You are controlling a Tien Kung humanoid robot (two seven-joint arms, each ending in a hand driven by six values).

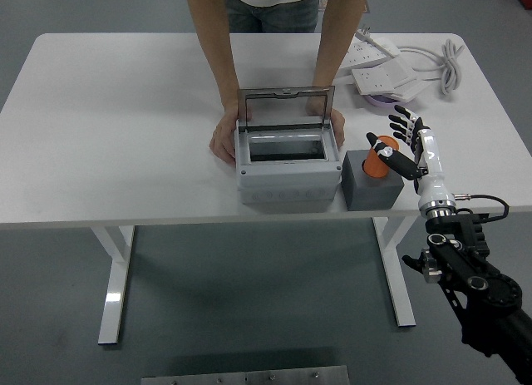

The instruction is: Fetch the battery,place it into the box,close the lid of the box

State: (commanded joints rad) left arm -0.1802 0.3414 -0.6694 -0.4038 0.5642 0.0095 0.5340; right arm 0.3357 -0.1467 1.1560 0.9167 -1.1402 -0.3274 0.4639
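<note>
While a person's hands brace the open box at twelve o'clock, the right hand reaches with spread fingers beside the orange battery, which sits unlifted in its gray holder at three o'clock; fetching, placing and lid-closing all remain.

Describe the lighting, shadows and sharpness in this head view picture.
Head view: even overhead light, with only soft, faint shadows on the white table; the grey box and its raised clear lid are sharp, the lid showing a pale sheen; the orange battery and right hand are crisp, with no motion blur.
</note>
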